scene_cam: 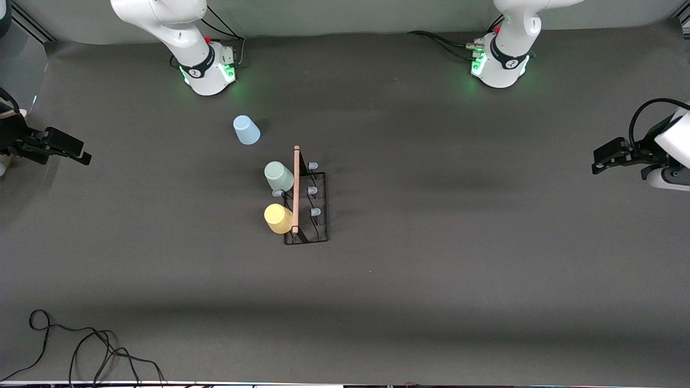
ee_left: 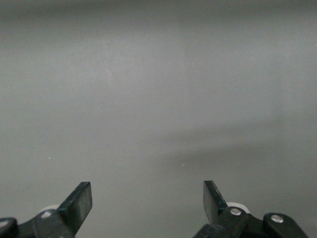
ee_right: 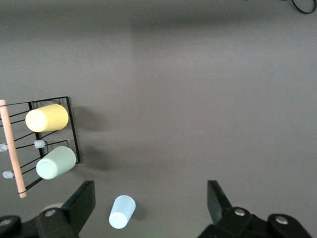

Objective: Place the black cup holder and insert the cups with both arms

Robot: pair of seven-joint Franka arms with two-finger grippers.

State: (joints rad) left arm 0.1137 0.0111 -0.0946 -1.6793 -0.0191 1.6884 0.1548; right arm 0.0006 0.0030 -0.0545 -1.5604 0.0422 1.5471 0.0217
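The black cup holder point(scene_cam: 314, 206) stands in the middle of the table, its wooden rod point(scene_cam: 295, 188) along the top. The mint green cup point(scene_cam: 278, 177) and the yellow cup point(scene_cam: 278, 218) sit on pegs on the side toward the right arm's end. The light blue cup point(scene_cam: 246, 130) stands upside down on the table, farther from the front camera than the holder. My right gripper point(scene_cam: 82, 157) is open and empty at its end of the table; its wrist view shows the holder point(ee_right: 72, 130), yellow cup point(ee_right: 47, 117), mint cup point(ee_right: 56, 162) and blue cup point(ee_right: 122, 211). My left gripper point(scene_cam: 597, 163) is open and empty over bare table point(ee_left: 158, 99).
Three pale-tipped pegs point(scene_cam: 313, 189) on the holder's side toward the left arm carry nothing. Black cables point(scene_cam: 81, 350) lie at the near corner on the right arm's end. The arm bases point(scene_cam: 210, 70) point(scene_cam: 498, 67) stand along the table's edge farthest from the front camera.
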